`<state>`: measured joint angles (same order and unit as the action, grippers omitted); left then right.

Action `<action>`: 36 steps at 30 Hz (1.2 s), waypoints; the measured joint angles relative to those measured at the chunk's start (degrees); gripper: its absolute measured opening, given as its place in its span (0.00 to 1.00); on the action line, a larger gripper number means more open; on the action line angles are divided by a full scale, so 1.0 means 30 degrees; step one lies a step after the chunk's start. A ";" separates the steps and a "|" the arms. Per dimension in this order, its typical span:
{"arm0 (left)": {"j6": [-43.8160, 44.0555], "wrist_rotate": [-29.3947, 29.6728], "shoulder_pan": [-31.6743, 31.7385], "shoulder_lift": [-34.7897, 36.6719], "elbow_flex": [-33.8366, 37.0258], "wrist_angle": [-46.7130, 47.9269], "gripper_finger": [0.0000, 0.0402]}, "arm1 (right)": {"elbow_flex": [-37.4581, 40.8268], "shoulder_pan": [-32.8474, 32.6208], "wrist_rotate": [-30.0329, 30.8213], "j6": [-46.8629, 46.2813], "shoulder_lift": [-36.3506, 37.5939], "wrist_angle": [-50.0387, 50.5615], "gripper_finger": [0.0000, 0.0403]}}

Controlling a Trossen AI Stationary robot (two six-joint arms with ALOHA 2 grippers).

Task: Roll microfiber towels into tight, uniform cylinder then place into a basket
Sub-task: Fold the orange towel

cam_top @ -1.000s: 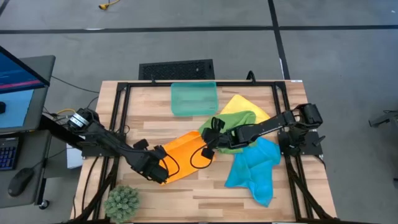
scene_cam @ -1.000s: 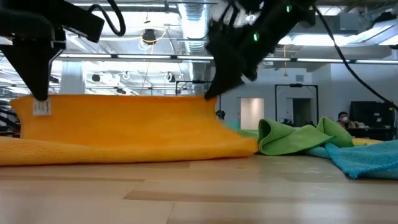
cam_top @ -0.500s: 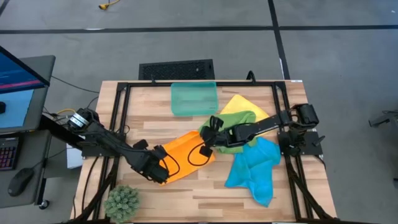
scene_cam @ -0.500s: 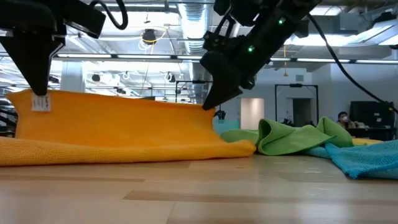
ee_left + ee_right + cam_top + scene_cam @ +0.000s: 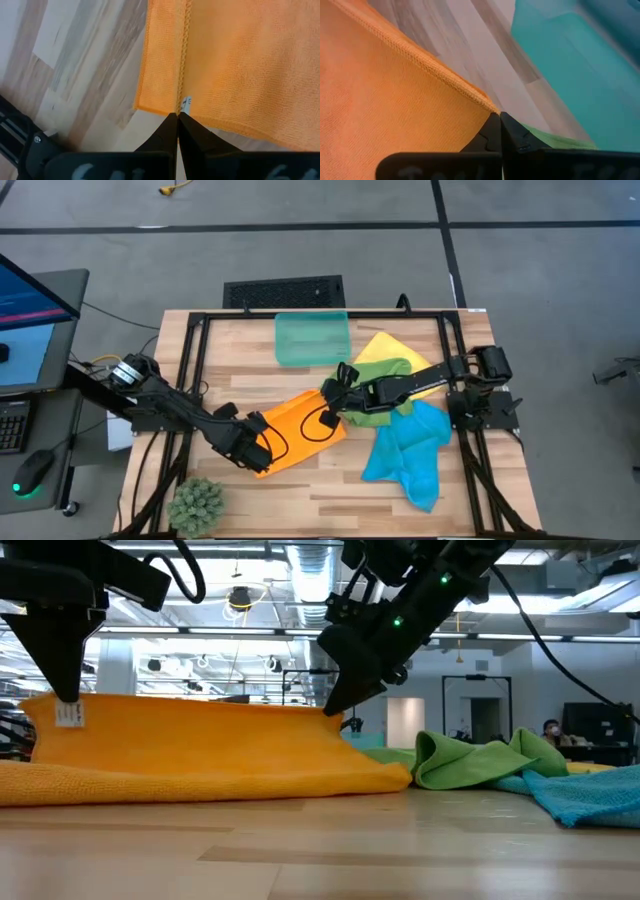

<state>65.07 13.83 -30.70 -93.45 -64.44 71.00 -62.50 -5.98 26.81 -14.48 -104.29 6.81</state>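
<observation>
Orange towel [image 5: 298,427] lengthwise between grippers

Basket [image 5: 312,339] at the table's [image 5: 240,350] rear; towels [image 5: 400,415] lie before it.

The high view looks straight down on the whole worktop [image 5: 300,490], the low view skims it, perhaps toward 12 o'clock, and both wrist views sit close over the orange towel [image 5: 295,430] all share.
</observation>
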 joint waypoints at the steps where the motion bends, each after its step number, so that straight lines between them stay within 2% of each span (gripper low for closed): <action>1: -0.0068 0.0054 0.0000 0.0000 0.0007 0.0007 0.00 | -0.0003 0.0000 0.0004 0.0000 0.0000 0.0000 0.02; 7: -0.0144 0.0478 -0.0008 0.0000 0.0007 0.0030 0.02 | 0.0001 0.0015 0.0080 -0.0007 0.0000 0.0063 0.06; 16: -0.0143 0.0313 -0.0015 0.0000 0.0022 0.0079 0.20 | 0.0008 0.0164 0.0163 -0.0022 -0.0007 0.0056 0.25; 20: -0.0137 0.0323 -0.0015 0.0000 0.0022 0.0036 0.26 | 0.0008 0.0310 0.0155 -0.0022 -0.0007 0.0036 0.29; 24: -0.0285 0.0673 -0.0015 0.0000 0.0022 -0.0326 0.27 | 0.0030 0.0415 0.0087 0.0770 0.0415 0.0236 0.31; 31: -0.1843 0.2134 -0.0401 0.0000 0.0485 -0.3553 0.27 | 0.0022 -0.0813 0.0077 0.1429 0.3018 0.3976 0.30; 36: -0.2438 0.2476 -0.0310 0.0000 0.2108 -0.7157 0.27 | 0.0326 -0.3106 -0.1063 -0.0568 0.3484 0.5936 0.29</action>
<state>57.76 21.26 -31.63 -93.45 -58.12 49.53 -61.52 -15.30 23.62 -16.18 -93.84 24.62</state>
